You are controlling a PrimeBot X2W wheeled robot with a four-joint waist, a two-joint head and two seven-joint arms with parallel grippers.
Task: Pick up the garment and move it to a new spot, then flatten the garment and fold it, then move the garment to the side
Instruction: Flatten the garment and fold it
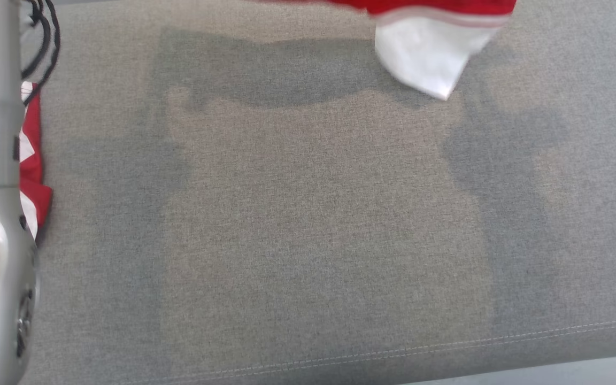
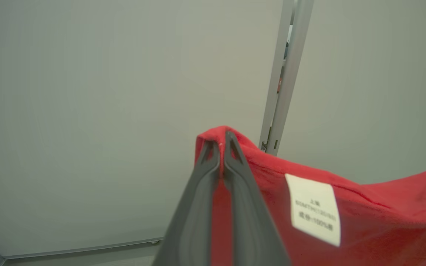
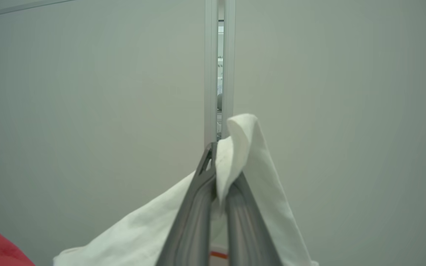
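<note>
Above the grey woven surface (image 1: 308,240), our left gripper (image 2: 220,144) and right gripper (image 3: 222,162) pinch the red-and-white cloth garment (image 2: 383,214); we judge these thin corner bites could slip.

A grey woven fabric surface (image 1: 308,224) spans the head view, with soft dark shadows (image 1: 265,75) across its upper middle and right. A double stitched seam (image 1: 447,345) runs along its lower edge, and a pale strip of floor (image 1: 554,371) shows at the lower right corner. In the left wrist view a plain pale wall panel (image 2: 87,111) stands behind a slanting metal upright (image 2: 287,74). In the right wrist view a narrow gap (image 3: 220,55) between two metal posts splits the pale panels (image 3: 87,92).
</note>
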